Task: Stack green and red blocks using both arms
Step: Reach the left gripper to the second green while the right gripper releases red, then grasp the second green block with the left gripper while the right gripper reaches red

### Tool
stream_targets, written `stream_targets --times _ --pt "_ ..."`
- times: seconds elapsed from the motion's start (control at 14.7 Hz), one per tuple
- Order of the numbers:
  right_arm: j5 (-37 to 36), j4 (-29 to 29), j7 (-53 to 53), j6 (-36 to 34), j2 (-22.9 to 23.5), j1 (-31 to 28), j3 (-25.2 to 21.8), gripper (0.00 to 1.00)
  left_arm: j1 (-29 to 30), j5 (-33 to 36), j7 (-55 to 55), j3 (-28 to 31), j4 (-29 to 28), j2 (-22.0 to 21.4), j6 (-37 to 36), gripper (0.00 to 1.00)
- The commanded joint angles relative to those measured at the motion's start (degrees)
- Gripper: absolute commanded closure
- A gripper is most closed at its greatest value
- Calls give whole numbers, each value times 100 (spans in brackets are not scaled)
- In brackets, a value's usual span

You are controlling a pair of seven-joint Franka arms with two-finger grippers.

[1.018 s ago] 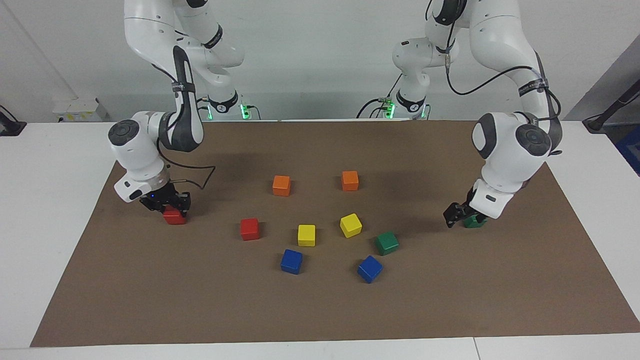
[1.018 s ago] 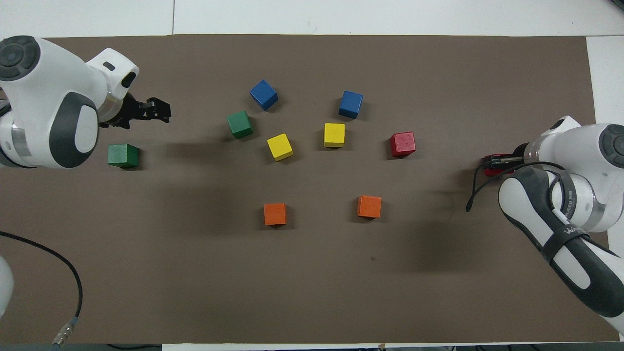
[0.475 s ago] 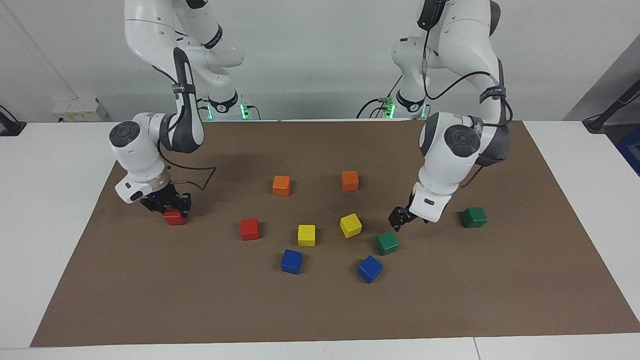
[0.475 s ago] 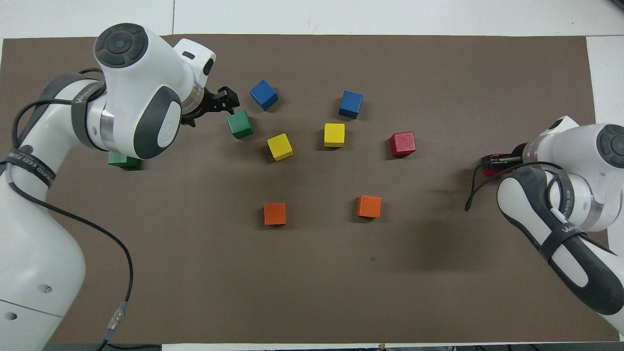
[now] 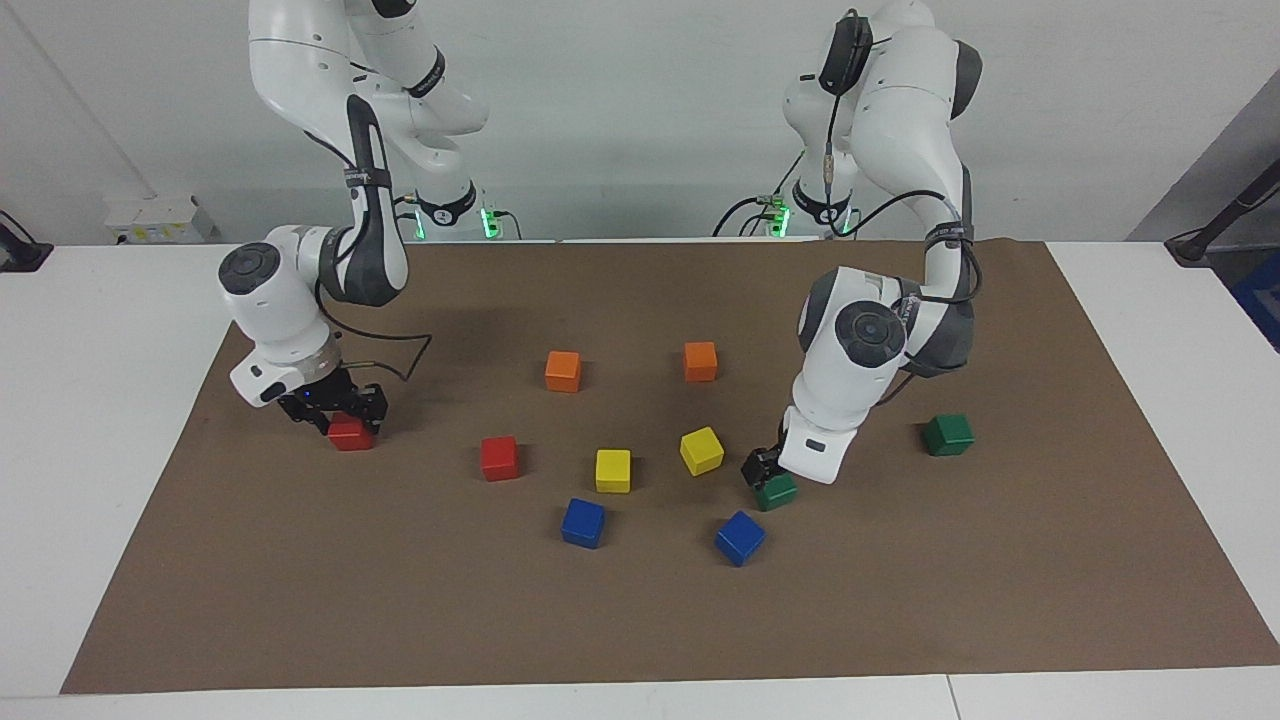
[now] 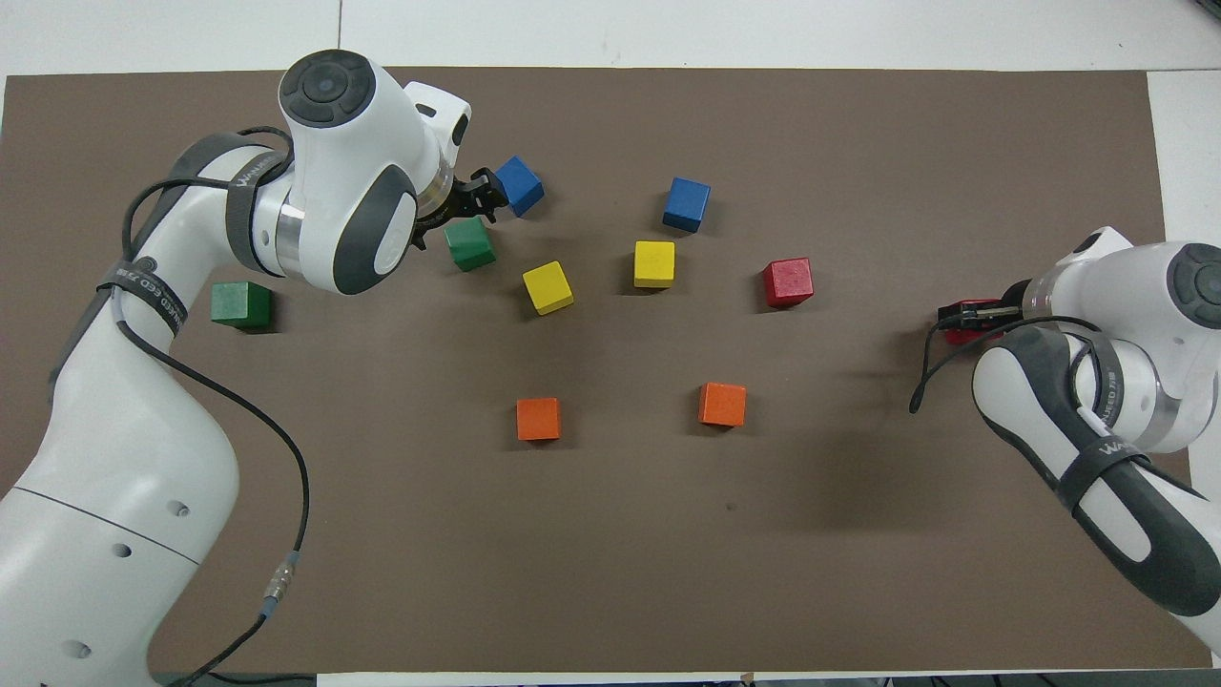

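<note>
One green block (image 5: 778,493) (image 6: 469,244) lies among the middle cubes. My left gripper (image 5: 762,470) (image 6: 480,196) is open and low over it, right at its top edge. The second green block (image 5: 947,435) (image 6: 240,305) rests alone toward the left arm's end of the mat. My right gripper (image 5: 340,412) (image 6: 959,320) is open and straddles a red block (image 5: 350,436) (image 6: 963,333) that rests on the mat at the right arm's end. The second red block (image 5: 499,458) (image 6: 788,282) lies free beside the yellow cubes.
A brown mat (image 5: 640,620) covers the table. Two orange cubes (image 5: 563,371) (image 5: 700,361) lie nearer to the robots. Two yellow cubes (image 5: 613,470) (image 5: 701,450) lie mid-mat. Two blue cubes (image 5: 583,523) (image 5: 740,538) lie farther out, one close beside the left gripper's green block.
My left arm swung away from the end green block, leaving it on the mat, and came down over the middle green block. My right gripper stayed at its red block.
</note>
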Motion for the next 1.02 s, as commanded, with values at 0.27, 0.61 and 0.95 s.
stream_targets --times 0.27,0.61,0.95 --pt "29 518 -74 -363 129 -91 61 10 -153 325 -475 115 -208 81 455 0" --pt "38 1238 -74 -1013 -38 23 78 3 -153 325 -545 115 -515 82 701 0" --pt "73 2426 5 -2077 76 32 430 0 -162 334 -721 115 -709 82 983 0"
